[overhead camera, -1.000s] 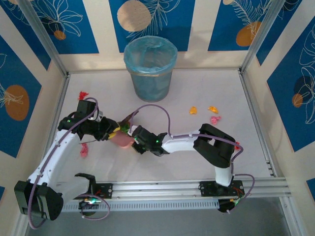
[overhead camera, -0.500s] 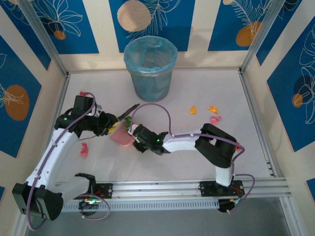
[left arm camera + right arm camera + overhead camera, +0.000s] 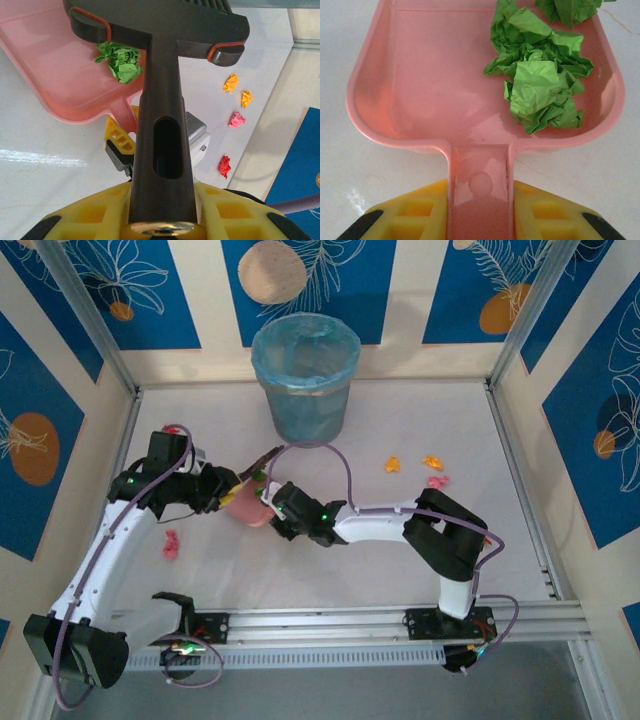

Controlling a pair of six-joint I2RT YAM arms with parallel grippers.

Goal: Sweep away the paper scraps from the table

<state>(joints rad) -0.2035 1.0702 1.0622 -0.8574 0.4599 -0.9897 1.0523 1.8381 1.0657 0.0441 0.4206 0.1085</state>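
Sweeping step: left tool (image 3: 160, 202) clamped on brush (image 3: 159, 95), right tool (image 3: 480, 212) clamped on dustpan (image 3: 420, 75) holding green paper (image 3: 540, 90). Paper scraps (image 3: 432, 462) lie on the table (image 3: 400, 420) to the right, one apparently pink at left. Next: shift pan and brush beside them.

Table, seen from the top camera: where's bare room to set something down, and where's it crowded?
Bare: the back right, between the bin and the right wall, behind the orange scraps; and the front middle, between the right arm and the front rail. Crowded: left of centre, around the dustpan and brush.
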